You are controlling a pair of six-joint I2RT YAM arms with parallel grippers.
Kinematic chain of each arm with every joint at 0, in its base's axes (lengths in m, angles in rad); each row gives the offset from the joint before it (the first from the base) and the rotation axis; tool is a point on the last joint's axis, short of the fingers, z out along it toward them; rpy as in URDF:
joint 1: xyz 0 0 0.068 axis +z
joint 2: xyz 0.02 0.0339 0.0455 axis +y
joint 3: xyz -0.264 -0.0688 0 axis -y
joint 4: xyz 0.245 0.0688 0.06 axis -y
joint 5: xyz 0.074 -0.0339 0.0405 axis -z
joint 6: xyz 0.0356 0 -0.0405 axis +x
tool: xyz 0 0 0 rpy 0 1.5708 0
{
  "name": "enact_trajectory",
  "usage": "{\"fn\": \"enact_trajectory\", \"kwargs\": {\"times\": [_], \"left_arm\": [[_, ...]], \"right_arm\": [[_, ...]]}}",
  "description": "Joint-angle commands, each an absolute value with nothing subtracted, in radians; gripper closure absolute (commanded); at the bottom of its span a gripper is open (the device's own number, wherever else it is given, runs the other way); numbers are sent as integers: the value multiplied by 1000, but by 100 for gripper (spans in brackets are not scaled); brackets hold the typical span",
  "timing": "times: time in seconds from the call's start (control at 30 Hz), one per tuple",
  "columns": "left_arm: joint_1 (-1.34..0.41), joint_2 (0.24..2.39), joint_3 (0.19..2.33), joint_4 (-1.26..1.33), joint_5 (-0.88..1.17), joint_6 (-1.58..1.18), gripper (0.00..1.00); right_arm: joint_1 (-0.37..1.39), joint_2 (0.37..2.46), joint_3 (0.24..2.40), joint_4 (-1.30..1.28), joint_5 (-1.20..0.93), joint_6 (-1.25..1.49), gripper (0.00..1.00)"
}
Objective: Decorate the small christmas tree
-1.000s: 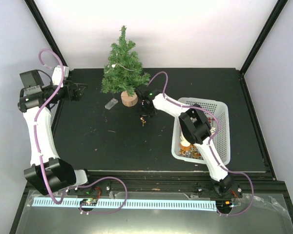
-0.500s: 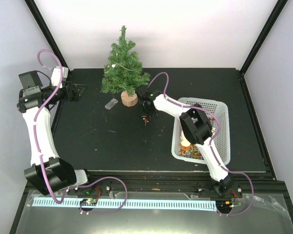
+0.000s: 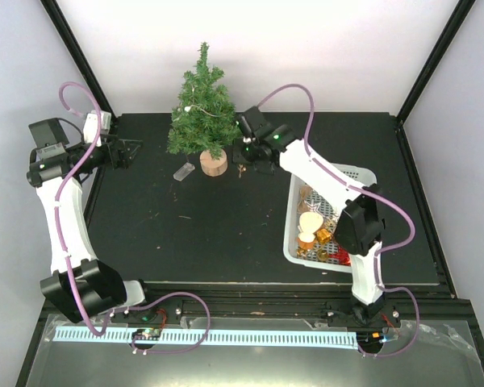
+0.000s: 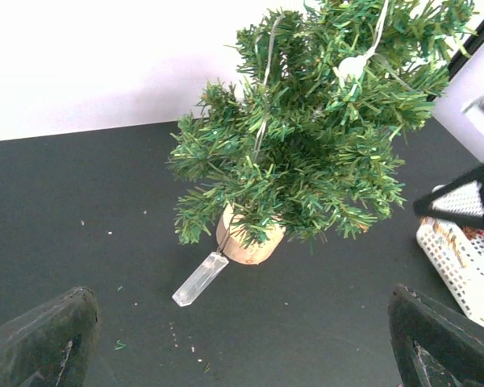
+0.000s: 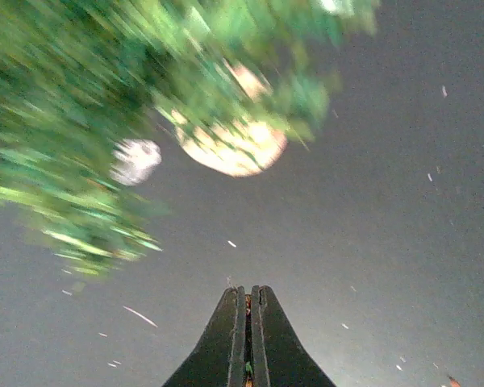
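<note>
The small christmas tree stands on its wood disc base at the back of the black table. A clear crystal ornament hangs from the tree, left of the base. My right gripper hovers just right of the base, shut on a small orange ornament that shows only as a sliver between the fingers. In the right wrist view the tree is blurred, up and to the left. My left gripper stays at the table's far left edge, open and empty, facing the tree.
A white basket with several ornaments sits at the right of the table and shows at the right edge of the left wrist view. A white ornament hangs on a string in the tree. Needle crumbs dot the mat.
The right gripper shut on the small ornament lying on the table, then lifted it up and back toward the tree's right side. The left arm has not moved.
</note>
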State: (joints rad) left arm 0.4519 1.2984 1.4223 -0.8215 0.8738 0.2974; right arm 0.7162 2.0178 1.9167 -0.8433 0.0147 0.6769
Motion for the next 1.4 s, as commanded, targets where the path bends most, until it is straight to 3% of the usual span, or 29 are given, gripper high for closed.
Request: {"fn": "enact_trajectory", "kwargs": {"times": [0.0,0.23,0.47,1.37], "left_arm": [[461,1314,1421,-811,940,314,2],[461,1316,1422,-810,962,309,2],[460,1319,1417,-839,966,330,2],[463,1339,1381,-875,970,374,2]], "right_arm": [[691,2026,2071,-874,12,702,99],[624,2148,2289,-895,-65,781,99],[553,2238,2375,-847,-138,880,99],[545,2195,2356,-713,-150,948,98]]}}
